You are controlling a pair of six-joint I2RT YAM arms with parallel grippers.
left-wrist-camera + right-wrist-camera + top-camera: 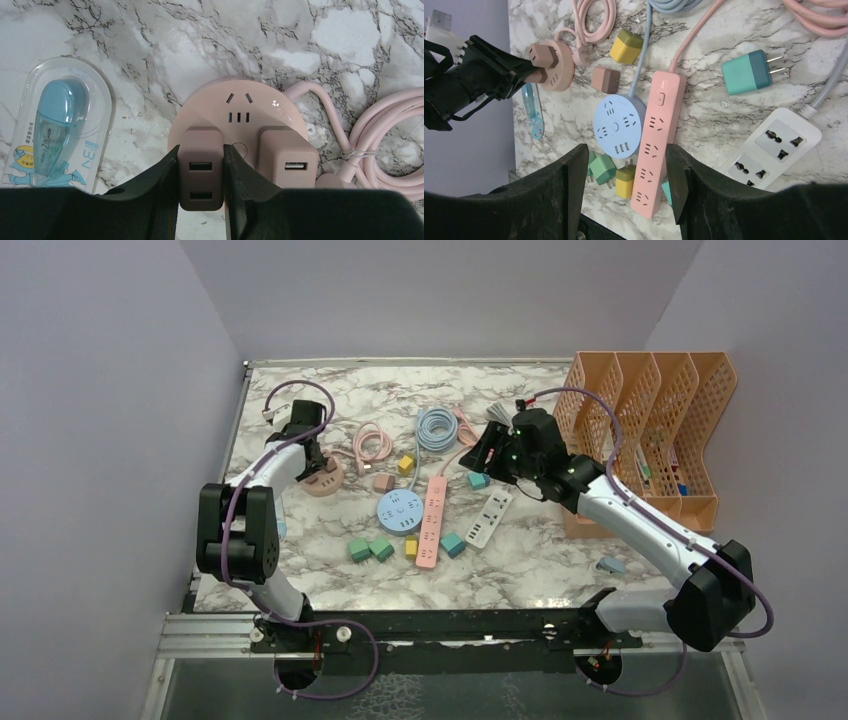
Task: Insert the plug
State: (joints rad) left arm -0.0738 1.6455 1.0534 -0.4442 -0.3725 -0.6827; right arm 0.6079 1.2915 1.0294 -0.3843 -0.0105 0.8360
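Fingers (pixel 162 192) of the left gripper (pixel 201 150) clamp the brown plug (pixel 201 175), which stands at 7 o'clock on the round pink hub (pixel 250 107), long axis straight into its face; the right gripper (pixel 624 150) gapes empty, well apart toward 3 o'clock.

We are seeing a white marble table (pixel 540 560) veined in grey and black, and on it a dusty-pink round socket (pixel 250 107) is carrying a mauve-brown plug (pixel 201 170) between the black fingers (pixel 160 175) of the left gripper (pixel 200 147). Toward the middle, a salmon-pink power strip (pixel 432 522), a pale blue round socket (pixel 400 510) and a white strip (pixel 489 518) are lying among a teal cube (pixel 478 480), a green cube (pixel 360 549) and a yellow cube (pixel 406 464), while a lattice-patterned orange file rack (pixel 700 390) is standing along the right edge.
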